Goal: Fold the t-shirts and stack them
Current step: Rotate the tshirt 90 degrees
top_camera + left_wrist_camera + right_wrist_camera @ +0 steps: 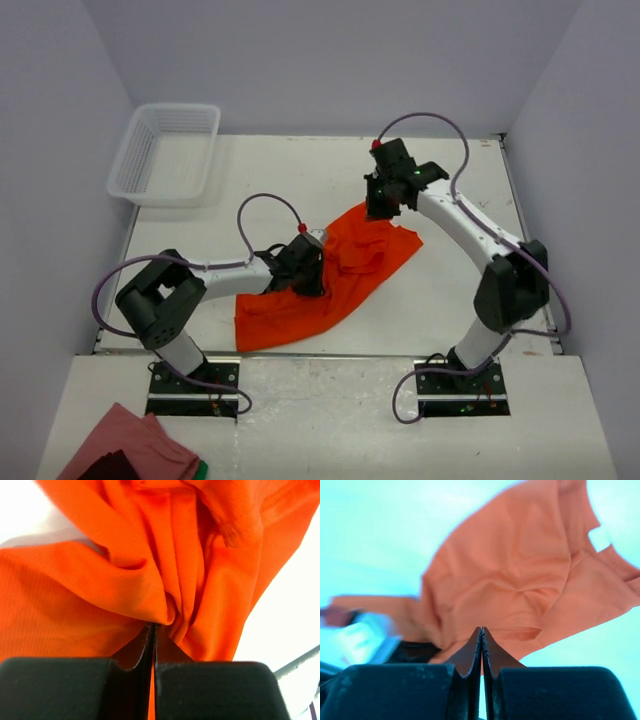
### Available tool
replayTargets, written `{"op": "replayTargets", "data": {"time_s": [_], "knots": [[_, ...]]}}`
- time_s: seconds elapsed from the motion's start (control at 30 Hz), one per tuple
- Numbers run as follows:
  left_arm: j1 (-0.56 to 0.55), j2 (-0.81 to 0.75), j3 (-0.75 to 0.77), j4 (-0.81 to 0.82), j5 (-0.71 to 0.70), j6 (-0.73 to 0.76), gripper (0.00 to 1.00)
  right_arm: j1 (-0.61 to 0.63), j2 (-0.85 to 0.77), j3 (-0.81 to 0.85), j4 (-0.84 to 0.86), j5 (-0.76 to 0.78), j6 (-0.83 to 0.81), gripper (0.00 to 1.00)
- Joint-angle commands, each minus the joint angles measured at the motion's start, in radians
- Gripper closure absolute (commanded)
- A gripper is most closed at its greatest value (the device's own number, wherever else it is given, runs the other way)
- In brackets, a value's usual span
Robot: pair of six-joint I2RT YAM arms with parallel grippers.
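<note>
Top view: an orange-red t-shirt point(330, 285) is spread, crumpled, on the white table point(300, 170) between the two arms; the left gripper point(308, 268) is closed on a gathered fold near the shirt's middle; the right gripper point(385, 205) is set at its far edge, jaws pressed together, though whether cloth is caught cannot be told; a white basket point(165, 150) is placed at the far-left corner.

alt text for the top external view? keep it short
An orange-red t-shirt lies crumpled at centre, the left claw shut on its middle and the right claw at its far edge. A white basket sits in the far left corner.
</note>
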Motion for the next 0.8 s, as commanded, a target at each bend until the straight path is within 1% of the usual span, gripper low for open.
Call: {"op": "replayTargets", "data": {"time_s": [0.0, 0.07, 0.1, 0.17, 0.27, 0.33, 0.4, 0.47, 0.5, 0.53, 0.57, 0.6, 0.63, 0.67, 0.7, 0.73, 0.77], "knots": [[-0.037, -0.032, 0.036, -0.011, -0.029, -0.029, 1.0, -0.009, -0.221, -0.046, 0.134, 0.027, -0.01, 1.0], [-0.048, -0.075, 0.049, -0.047, -0.095, -0.035, 1.0, -0.011, -0.26, -0.023, 0.082, 0.036, -0.01, 1.0], [-0.057, -0.121, 0.052, -0.085, -0.149, -0.038, 1.0, -0.008, -0.289, -0.012, 0.059, 0.038, -0.007, 1.0], [-0.064, -0.172, 0.051, -0.114, -0.183, -0.062, 1.0, -0.008, -0.319, -0.003, 0.015, 0.038, -0.004, 1.0], [-0.084, -0.304, 0.03, -0.156, -0.243, -0.093, 1.0, 0.0, -0.405, -0.049, 0.014, 0.057, 0.004, 1.0], [-0.094, -0.341, 0.029, -0.167, -0.286, -0.093, 1.0, 0.002, -0.465, -0.089, 0.014, 0.056, 0.01, 1.0], [-0.094, -0.353, 0.049, -0.171, -0.302, -0.041, 1.0, 0.002, -0.5, -0.11, 0.004, 0.051, 0.019, 1.0], [-0.09, -0.32, 0.135, -0.165, -0.313, 0.083, 1.0, 0.005, -0.557, -0.161, 0.01, 0.045, 0.031, 1.0], [-0.076, -0.257, 0.219, -0.13, -0.246, 0.14, 1.0, 0.005, -0.574, -0.173, 0.008, 0.045, 0.036, 1.0], [-0.068, -0.22, 0.273, -0.127, -0.209, 0.222, 1.0, 0.005, -0.589, -0.197, 0.002, 0.045, 0.045, 1.0], [-0.065, -0.136, 0.322, -0.115, -0.18, 0.261, 1.0, 0.005, -0.618, -0.208, -0.003, 0.019, 0.05, 1.0], [-0.065, -0.091, 0.424, -0.111, -0.134, 0.301, 1.0, 0.009, -0.631, -0.214, -0.01, 0.009, 0.054, 1.0], [-0.059, -0.003, 0.477, -0.13, -0.12, 0.348, 1.0, 0.018, -0.657, -0.228, -0.028, 0.007, 0.059, 1.0], [-0.059, 0.041, 0.531, -0.15, -0.12, 0.364, 1.0, 0.018, -0.668, -0.233, -0.041, 0.01, 0.059, 1.0], [-0.045, 0.084, 0.628, -0.157, -0.079, 0.384, 1.0, 0.023, -0.681, -0.239, -0.053, 0.021, 0.062, 1.0], [-0.036, 0.122, 0.67, -0.159, -0.054, 0.414, 1.0, 0.028, -0.694, -0.253, -0.074, 0.037, 0.067, 1.0], [-0.009, 0.2, 0.748, -0.173, -0.008, 0.416, 1.0, 0.031, -0.714, -0.262, -0.085, 0.039, 0.067, 1.0]]}}
